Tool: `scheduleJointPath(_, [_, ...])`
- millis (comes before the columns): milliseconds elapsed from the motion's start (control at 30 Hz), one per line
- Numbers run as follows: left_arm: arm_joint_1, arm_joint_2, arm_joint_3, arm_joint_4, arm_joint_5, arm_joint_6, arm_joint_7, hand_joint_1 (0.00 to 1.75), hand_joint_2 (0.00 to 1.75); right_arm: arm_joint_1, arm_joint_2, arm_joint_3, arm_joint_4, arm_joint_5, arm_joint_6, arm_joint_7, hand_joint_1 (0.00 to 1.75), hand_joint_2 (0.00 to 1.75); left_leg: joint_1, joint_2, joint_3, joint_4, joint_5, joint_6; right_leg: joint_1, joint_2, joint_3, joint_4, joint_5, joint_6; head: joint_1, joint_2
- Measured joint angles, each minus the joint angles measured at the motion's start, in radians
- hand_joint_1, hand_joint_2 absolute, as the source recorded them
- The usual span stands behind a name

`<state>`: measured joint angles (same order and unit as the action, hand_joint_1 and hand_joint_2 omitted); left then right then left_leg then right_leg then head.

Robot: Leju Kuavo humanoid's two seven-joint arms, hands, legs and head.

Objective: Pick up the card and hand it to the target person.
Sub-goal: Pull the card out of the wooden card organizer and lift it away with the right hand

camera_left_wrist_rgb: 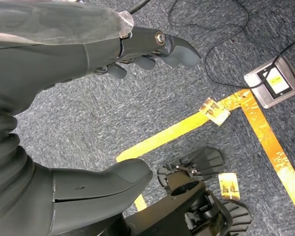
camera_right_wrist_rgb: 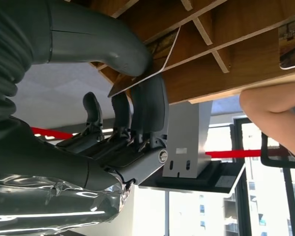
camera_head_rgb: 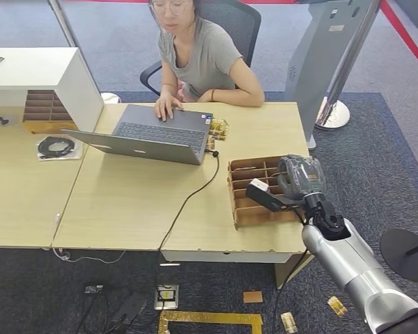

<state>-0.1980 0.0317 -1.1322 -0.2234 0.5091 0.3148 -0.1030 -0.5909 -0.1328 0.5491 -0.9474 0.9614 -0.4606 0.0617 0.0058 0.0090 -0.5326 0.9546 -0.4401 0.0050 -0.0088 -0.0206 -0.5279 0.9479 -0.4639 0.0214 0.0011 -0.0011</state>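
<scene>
A white card is pinched between the thumb and fingers of my right hand, just over the back right part of the brown wooden card rack on the desk's right end. Close up, the card leans out of a rack slot with my right hand gripping its edge. A person sits behind the desk with one hand on a laptop. My left hand hangs over the carpet, fingers apart and holding nothing.
A black cable runs from the laptop over the desk's front edge. A white shelf unit stands at the left. Loose cards, yellow tape and a floor socket lie on the carpet.
</scene>
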Motion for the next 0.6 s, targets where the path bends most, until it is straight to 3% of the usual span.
scheduleJointPath(267, [0.001,0.000,0.000,0.000,0.007,0.005,-0.001,0.00,1.75,-0.002,0.000,0.006,0.000,0.023,0.010,0.002,1.55,1.75,0.000,0.000,0.000,0.000,0.000,0.000,0.000,0.000,0.000,0.000,0.000,0.000,0.000,0.000])
scheduleJointPath(600, [0.007,0.000,0.000,0.000,0.007,0.008,-0.004,0.00,1.75,0.001,-0.001,0.010,-0.039,0.060,0.038,0.013,1.57,1.75,0.000,0.000,0.000,0.000,0.000,0.000,0.000,0.000,0.000,0.000,0.000,0.000,0.000,0.000])
